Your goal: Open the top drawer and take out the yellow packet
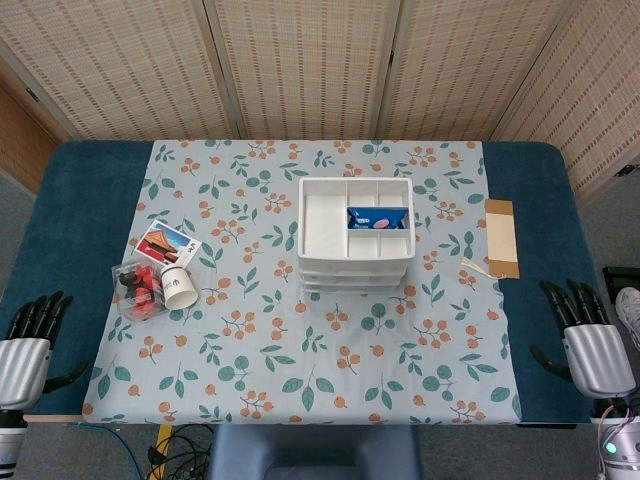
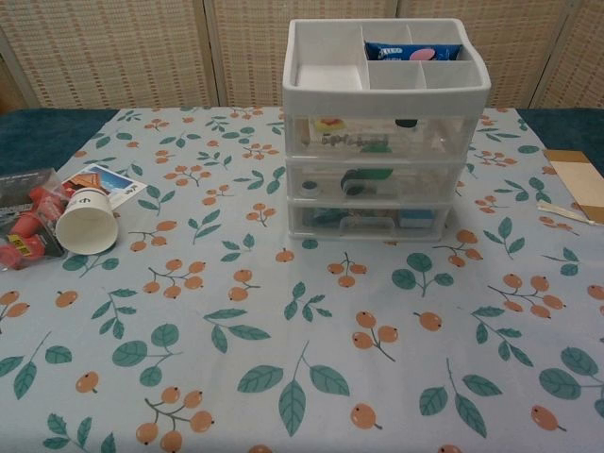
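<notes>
While both robot hands show overhead, chest view shows the top drawer closed

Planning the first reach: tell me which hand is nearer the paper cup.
Left. The left hand hovers at the table's near-left edge, close below-left of the paper cup; the right hand is across at the near-right edge.

One drawer unit stands on the worktop, with three drawers and a tray on top holding one blue packet. Left of the unit: one paper cup, one card, one clear box. Right of it: one cardboard strip. Two robot hands: left, right.
</notes>
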Motion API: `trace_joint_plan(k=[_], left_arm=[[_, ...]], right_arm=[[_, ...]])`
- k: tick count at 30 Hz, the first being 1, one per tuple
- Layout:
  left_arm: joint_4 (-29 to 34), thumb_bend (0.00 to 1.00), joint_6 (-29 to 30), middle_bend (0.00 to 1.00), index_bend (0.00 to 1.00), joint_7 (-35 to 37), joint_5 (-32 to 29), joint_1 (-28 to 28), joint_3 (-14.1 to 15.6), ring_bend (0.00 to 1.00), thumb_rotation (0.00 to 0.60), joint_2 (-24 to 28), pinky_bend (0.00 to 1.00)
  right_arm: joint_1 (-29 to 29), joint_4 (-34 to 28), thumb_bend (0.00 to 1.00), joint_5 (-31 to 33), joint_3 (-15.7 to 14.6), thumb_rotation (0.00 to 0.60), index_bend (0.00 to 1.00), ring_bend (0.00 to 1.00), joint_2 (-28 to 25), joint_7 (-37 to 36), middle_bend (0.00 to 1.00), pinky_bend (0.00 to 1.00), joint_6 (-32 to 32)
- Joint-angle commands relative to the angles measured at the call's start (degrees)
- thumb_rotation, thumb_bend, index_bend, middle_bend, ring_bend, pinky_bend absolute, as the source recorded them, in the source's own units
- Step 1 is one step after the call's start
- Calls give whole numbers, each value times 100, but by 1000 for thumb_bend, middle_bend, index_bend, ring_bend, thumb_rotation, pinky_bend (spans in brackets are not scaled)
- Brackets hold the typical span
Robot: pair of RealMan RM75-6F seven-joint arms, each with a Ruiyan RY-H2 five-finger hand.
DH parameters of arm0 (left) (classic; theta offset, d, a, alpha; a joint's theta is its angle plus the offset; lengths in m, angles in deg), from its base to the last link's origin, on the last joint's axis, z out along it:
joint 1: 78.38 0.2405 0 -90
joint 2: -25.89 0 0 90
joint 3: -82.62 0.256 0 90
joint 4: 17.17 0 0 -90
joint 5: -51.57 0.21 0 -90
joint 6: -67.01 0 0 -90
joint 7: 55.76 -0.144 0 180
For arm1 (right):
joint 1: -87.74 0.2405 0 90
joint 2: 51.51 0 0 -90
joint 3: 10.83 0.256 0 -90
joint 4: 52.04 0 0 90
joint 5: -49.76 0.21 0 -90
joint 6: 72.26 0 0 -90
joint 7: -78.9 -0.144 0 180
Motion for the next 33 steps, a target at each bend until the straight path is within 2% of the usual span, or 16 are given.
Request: trace_joint_plan(k=[1, 5, 8, 13, 19, 22, 28, 33], left_arm=[[12, 187, -23, 62, 63, -13, -3, -15, 0, 27, 600, -3, 74], [29, 187, -15, 62, 63, -26, 24, -27, -1, 27, 600, 7, 74], [17, 187, -4, 62, 65, 2, 57, -37, -1, 30, 600, 3, 74], [30, 187, 12, 62, 65, 10, 62, -45, -16, 31, 600, 14, 74], [49, 187, -4, 62, 66, 5, 59, -73, -36, 31, 600, 37, 74], [41, 187, -16, 62, 65, 1, 45, -88, -48, 30, 600, 27, 74], [58, 187, -47, 62, 66, -10, 63, -110, -34, 30, 600, 37, 74], [64, 187, -9, 62, 66, 0, 53, -74, -15, 30, 600, 49, 74]], right_arm=[[11, -8, 246, -8, -6, 600, 0, 0, 1, -24, 119, 30, -18], [34, 11, 250, -31, -6, 600, 17, 4, 16, -85, 141, 39, -37], [63, -10, 260, -17, -7, 600, 19, 47, 8, -174, 174, 87, -95], [120, -65, 264, -71, 3, 600, 19, 121, -5, -269, 176, 176, -132], [345, -268, 278, -219, 89, 600, 19, 127, -72, -326, 200, 194, -274], [482, -371, 282, -294, 147, 600, 35, 157, -55, -339, 244, 227, -351], [831, -669, 284, -256, 233, 600, 58, 295, 11, -325, 351, 353, -795], [1193, -930, 284, -52, 261, 600, 64, 567, 153, -451, 559, 643, -1415]])
